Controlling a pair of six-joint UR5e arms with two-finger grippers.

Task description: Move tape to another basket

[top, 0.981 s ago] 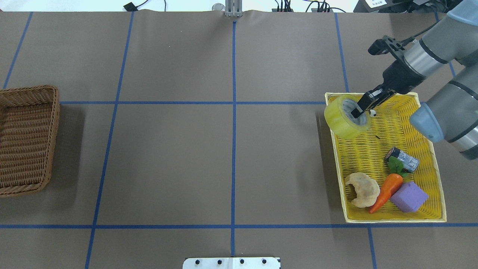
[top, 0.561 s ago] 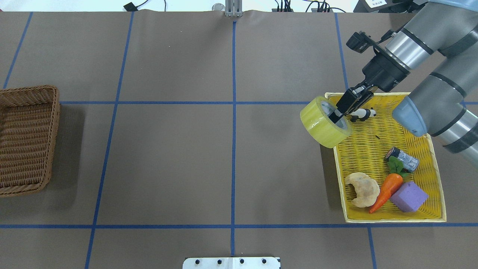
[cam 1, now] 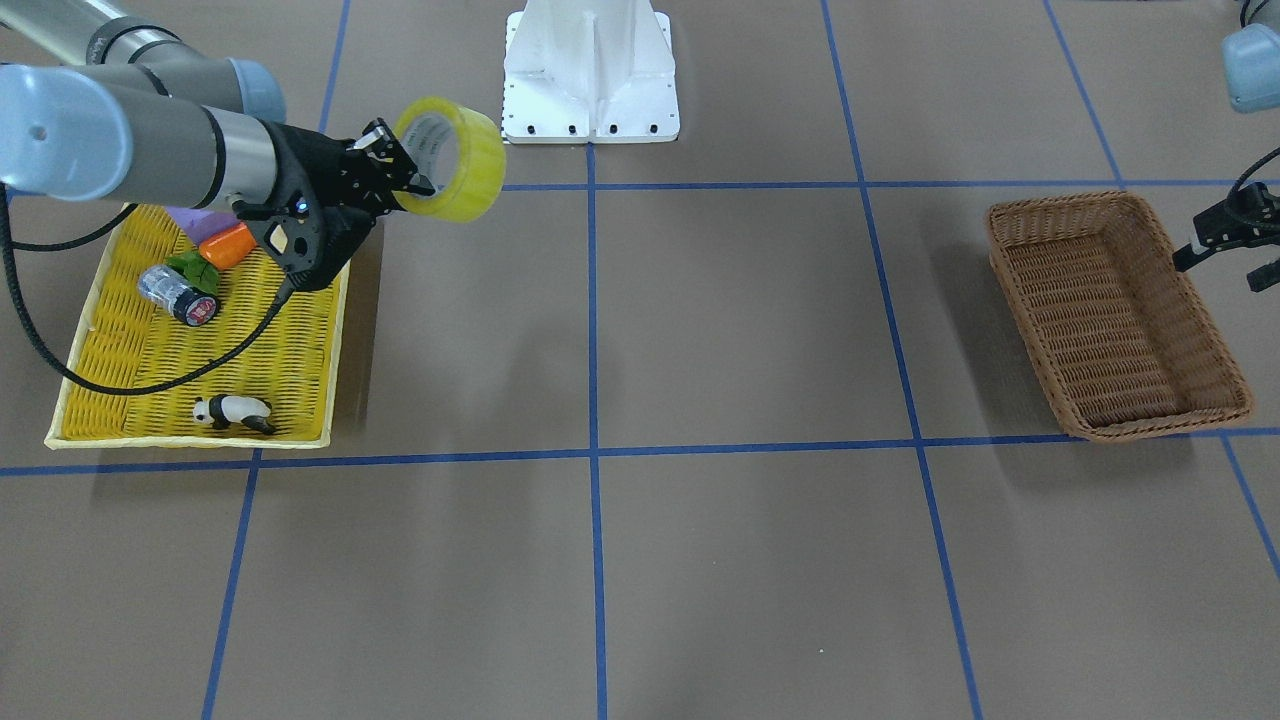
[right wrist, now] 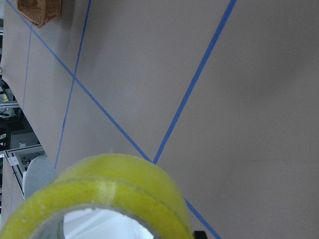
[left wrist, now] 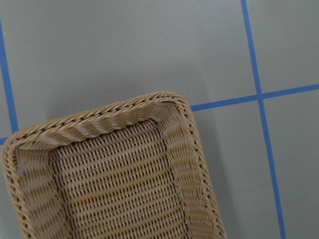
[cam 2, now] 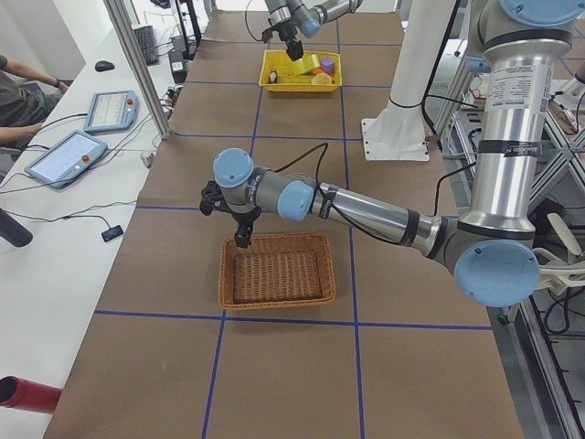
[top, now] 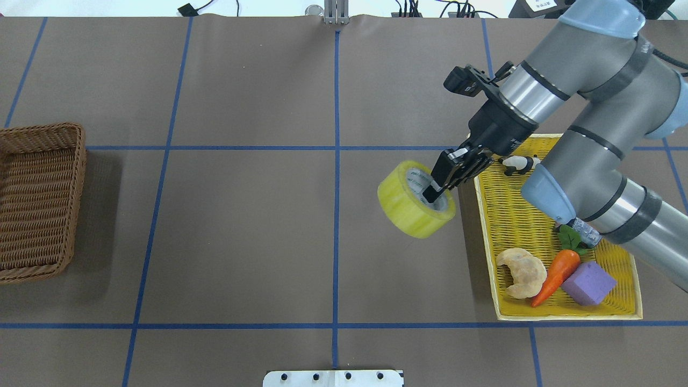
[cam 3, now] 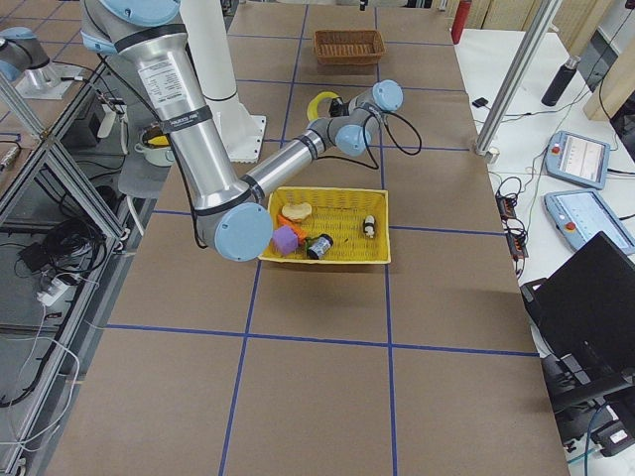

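Pinching tape (top: pixel 408 209) wall w/ one finger inside the core, R claw (top: pixel 438 188) holds roll above tabletop (top: pixel 258 215), just beside yellow tray (top: pixel 516 226), well apart from basket (top: pixel 37 199). L claw (cam 2: pixel 239 240) by basket's rim; it's open.

The overhead camera looks down on the table (top: pixel 242 226) from the robot's edge; the front-facing one faces back from the opposite edge, both sharing the basket (top: pixel 40 199). Side cameras sight along from each end; wrist cameras sit close.
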